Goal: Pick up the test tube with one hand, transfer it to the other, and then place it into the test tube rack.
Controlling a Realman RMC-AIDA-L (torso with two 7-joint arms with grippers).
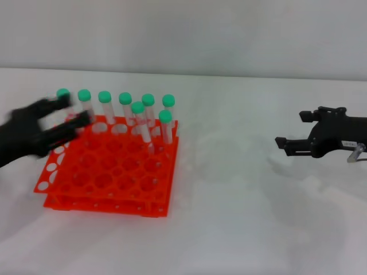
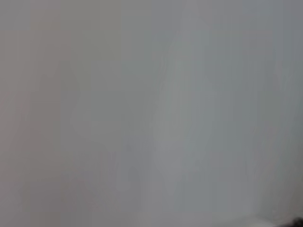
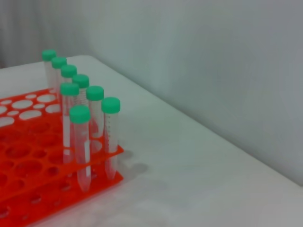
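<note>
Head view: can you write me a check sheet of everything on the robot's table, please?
Surface: white table, bare in front of the rack.
Test tube rack: orange-red, two-tiered, on the table's left half.
Test tubes: eight with green caps stand upright in the rack's far rows; the leftmost one is right at the left gripper.
Clutter: nothing seen.
Left gripper: black, blurred, open, at the rack's far-left corner; whether it touches the tube cannot be told.
Right gripper: black, open, holds nothing, over the table well to the right of the rack.
Cables: nothing seen.
Surroundings: plain pale wall behind the table.
</note>
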